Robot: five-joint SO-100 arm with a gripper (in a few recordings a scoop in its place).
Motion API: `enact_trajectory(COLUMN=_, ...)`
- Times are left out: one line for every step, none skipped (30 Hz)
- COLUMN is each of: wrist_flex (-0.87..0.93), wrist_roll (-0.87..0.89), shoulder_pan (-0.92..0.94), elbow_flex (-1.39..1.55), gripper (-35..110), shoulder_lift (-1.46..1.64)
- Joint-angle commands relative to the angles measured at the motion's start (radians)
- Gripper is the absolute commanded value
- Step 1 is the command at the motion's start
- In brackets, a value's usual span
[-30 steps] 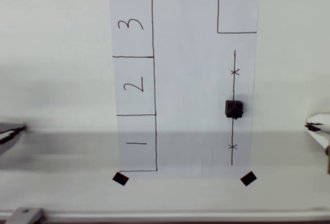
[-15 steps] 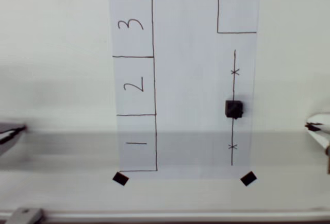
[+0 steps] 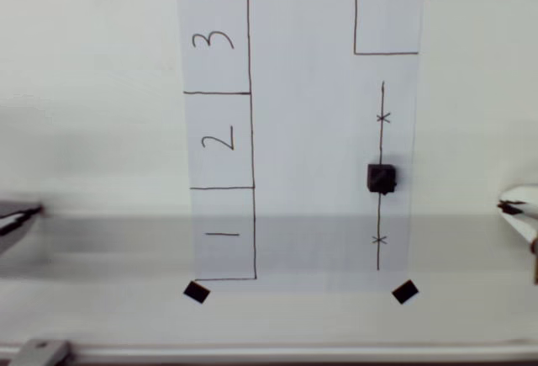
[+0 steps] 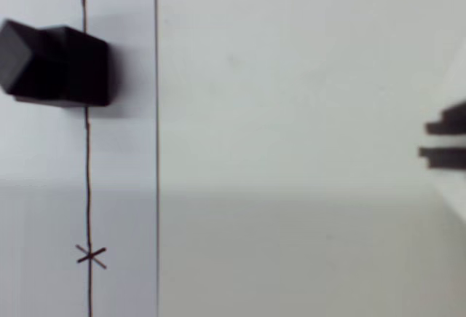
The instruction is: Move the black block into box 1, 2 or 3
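The black block [image 3: 381, 178] is a small dark cube sitting on a pen line on the right side of the white paper [image 3: 311, 130]; in the wrist view it appears as the black block [image 4: 58, 65] at the upper left. Box 3 [image 3: 214, 42], box 2 [image 3: 218, 140] and box 1 [image 3: 223, 234] run down the paper's left side, all with nothing in them. My gripper [image 3: 511, 208] is a white part with a dark tip at the right edge, well right of the block. At the wrist view's right edge the gripper [image 4: 444, 142] shows as dark bars; its state is unclear.
An open-sided drawn rectangle [image 3: 387, 17] is at the paper's top right. Black tape squares [image 3: 404, 292] hold the paper's corners. A grey pointed object [image 3: 17, 216] pokes in at the left edge. The table's front edge [image 3: 269, 351] runs along the bottom.
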Motion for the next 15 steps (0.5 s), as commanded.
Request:
enact_trajectory(wrist_flex=0.023, wrist_roll=-0.008, shoulder_pan=-0.011, elbow_flex=0.009, gripper=0, shoulder_lift=0.000)
enact_trajectory(wrist_flex=0.023, wrist_roll=-0.008, shoulder_pan=-0.011, elbow_flex=0.009, gripper=0, shoulder_lift=0.000)
enact_trajectory(wrist_flex=0.023, wrist_roll=-0.008, shoulder_pan=-0.011, elbow_flex=0.009, gripper=1, shoulder_lift=0.000)
enact_trajectory(wrist_flex=0.023, wrist_roll=-0.008, shoulder_pan=-0.011, elbow_flex=0.009, gripper=1, shoulder_lift=0.000)
enact_trajectory(wrist_flex=0.023, wrist_roll=-0.008, shoulder_pan=-0.011, elbow_flex=0.009, gripper=1, shoulder_lift=0.000)
enact_trajectory(wrist_flex=0.023, wrist_roll=-0.008, shoulder_pan=-0.011, elbow_flex=0.009, gripper=1, shoulder_lift=0.000)
enact_trajectory(wrist_flex=0.023, wrist_roll=-0.008, shoulder_pan=-0.011, elbow_flex=0.009, gripper=1, shoulder_lift=0.000)
enact_trajectory(wrist_flex=0.023, wrist_roll=-0.008, shoulder_pan=-0.011, elbow_flex=0.009, gripper=1, shoulder_lift=0.000)
enact_trajectory(wrist_flex=0.023, wrist_roll=-0.008, shoulder_pan=-0.011, elbow_flex=0.009, gripper=1, shoulder_lift=0.000)
enact_trajectory(wrist_flex=0.023, wrist_roll=-0.008, shoulder_pan=-0.011, elbow_flex=0.009, gripper=1, shoulder_lift=0.000)
enact_trajectory(wrist_flex=0.023, wrist_roll=-0.006, shoulder_pan=-0.011, elbow_flex=0.009, gripper=1, shoulder_lift=0.000)
enact_trajectory(wrist_flex=0.023, wrist_roll=-0.006, shoulder_pan=-0.011, elbow_flex=0.009, gripper=1, shoulder_lift=0.000)
enact_trajectory(wrist_flex=0.023, wrist_roll=-0.005, shoulder_pan=-0.011, elbow_flex=0.009, gripper=1, shoulder_lift=0.000)
enact_trajectory(wrist_flex=0.023, wrist_roll=-0.005, shoulder_pan=-0.006, elbow_flex=0.009, gripper=0, shoulder_lift=0.000)
enact_trajectory(wrist_flex=0.023, wrist_roll=-0.002, shoulder_pan=-0.006, elbow_flex=0.009, gripper=0, shoulder_lift=0.000)
